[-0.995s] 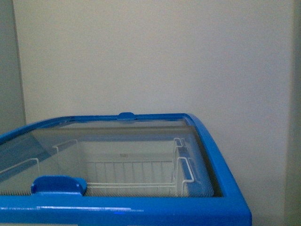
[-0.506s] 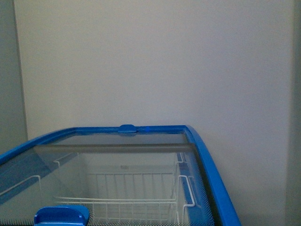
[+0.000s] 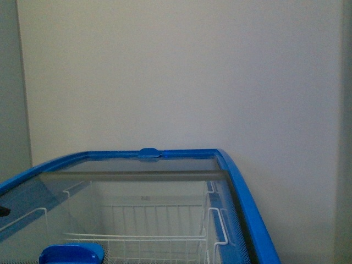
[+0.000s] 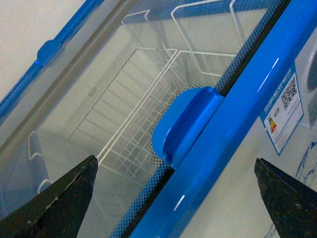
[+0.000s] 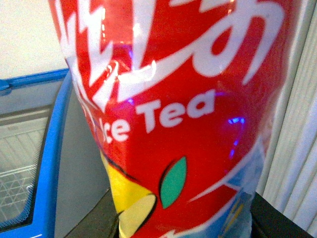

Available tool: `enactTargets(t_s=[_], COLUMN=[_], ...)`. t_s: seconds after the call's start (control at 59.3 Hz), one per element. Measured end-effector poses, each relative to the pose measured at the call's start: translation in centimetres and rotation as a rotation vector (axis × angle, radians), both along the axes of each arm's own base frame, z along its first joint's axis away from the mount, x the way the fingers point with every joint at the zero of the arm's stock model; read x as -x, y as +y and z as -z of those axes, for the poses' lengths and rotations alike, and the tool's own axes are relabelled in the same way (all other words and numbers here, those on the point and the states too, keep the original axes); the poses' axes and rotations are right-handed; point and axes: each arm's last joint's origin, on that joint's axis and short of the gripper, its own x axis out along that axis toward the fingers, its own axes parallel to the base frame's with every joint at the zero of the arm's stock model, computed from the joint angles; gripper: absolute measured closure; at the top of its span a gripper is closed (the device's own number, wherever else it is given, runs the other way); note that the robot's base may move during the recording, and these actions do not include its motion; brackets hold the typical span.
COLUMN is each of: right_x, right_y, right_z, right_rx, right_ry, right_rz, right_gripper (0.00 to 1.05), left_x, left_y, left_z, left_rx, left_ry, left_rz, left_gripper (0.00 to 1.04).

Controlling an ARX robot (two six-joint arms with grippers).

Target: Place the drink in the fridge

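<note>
The fridge is a white chest freezer with a blue rim [image 3: 242, 192] and a shut curved glass lid [image 3: 137, 184]. White wire baskets [image 3: 159, 220] show through the glass. The lid's blue handle [image 3: 71, 254] sits at the near edge. In the left wrist view my left gripper [image 4: 174, 162] is open and empty, its dark fingers [image 4: 59, 208] spread either side of the blue rim [image 4: 237, 114], close to the lid handle [image 4: 185, 124]. My right gripper [image 5: 183, 229] is shut on a red ice tea bottle [image 5: 173, 99], which fills its view, beside the fridge's rim [image 5: 49, 158].
A plain white wall [image 3: 181, 71] stands behind the fridge, with a grey cabinet edge [image 3: 11, 110] at far left. A QR-code sticker [image 4: 285, 106] is on the fridge's white front. A pale ribbed surface [image 5: 297, 148] lies beyond the bottle.
The fridge has sunk lower in the front view; its near front rim has left the picture. A small dark tip now shows at the left edge.
</note>
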Motion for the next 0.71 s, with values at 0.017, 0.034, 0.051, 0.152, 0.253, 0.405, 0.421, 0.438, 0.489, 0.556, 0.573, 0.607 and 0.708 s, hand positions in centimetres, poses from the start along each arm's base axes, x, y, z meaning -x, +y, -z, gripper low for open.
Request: enactTargets(t_s=[0.017,0.034,0.051,0.152,0.253,0.405,0.421,0.438,0.489,0.556,0.573,0.607,0.708], right_x=[0.0,0.0,0.0,0.0,0.0,0.0,0.0,0.0,0.0,0.0,0.0,0.0,0.0], right_y=[0.0,0.0,0.0,0.0,0.0,0.0,0.0,0.0,0.0,0.0,0.0,0.0,0.0], right_z=[0.0,0.0,0.0,0.0,0.0,0.0,0.0,0.0,0.0,0.0,0.0,0.0,0.0], right_rx=[0.0,0.0,0.0,0.0,0.0,0.0,0.0,0.0,0.0,0.0,0.0,0.0,0.0], right_ry=[0.0,0.0,0.0,0.0,0.0,0.0,0.0,0.0,0.0,0.0,0.0,0.0,0.0], right_rz=[0.0,0.0,0.0,0.0,0.0,0.0,0.0,0.0,0.0,0.0,0.001,0.001,-0.003], right_gripper=[0.65,0.65,0.65,0.65,0.65,0.65,0.65,0.65,0.65,0.65,0.65,0.65,0.65], left_x=[-0.1,-0.4,-0.5,-1.6,-2.9,-5.7,-6.0,-6.2,-7.2,-8.8,-9.3,-10.3,-13.9], left_y=[0.0,-0.1,-0.1,-0.4,-0.8,-1.6,-1.6,-1.7,-2.0,-2.4,-2.5,-2.7,-3.5], left_z=[0.0,0.0,0.0,0.4,0.8,1.3,1.2,1.2,1.0,1.0,1.0,0.8,-0.3], left_rx=[-0.005,-0.012,-0.014,-0.043,-0.063,-0.091,-0.092,-0.092,-0.105,-0.095,-0.095,-0.095,-0.112], left_ry=[-0.002,-0.006,-0.005,-0.006,-0.005,-0.034,-0.038,-0.042,-0.057,-0.061,-0.063,-0.072,-0.12], left_rz=[0.003,0.01,0.012,0.033,0.036,0.047,0.049,0.051,0.046,0.081,0.085,0.091,0.084], left_gripper=[0.08,0.08,0.08,0.08,0.08,0.08,0.08,0.08,0.08,0.08,0.08,0.08,0.08])
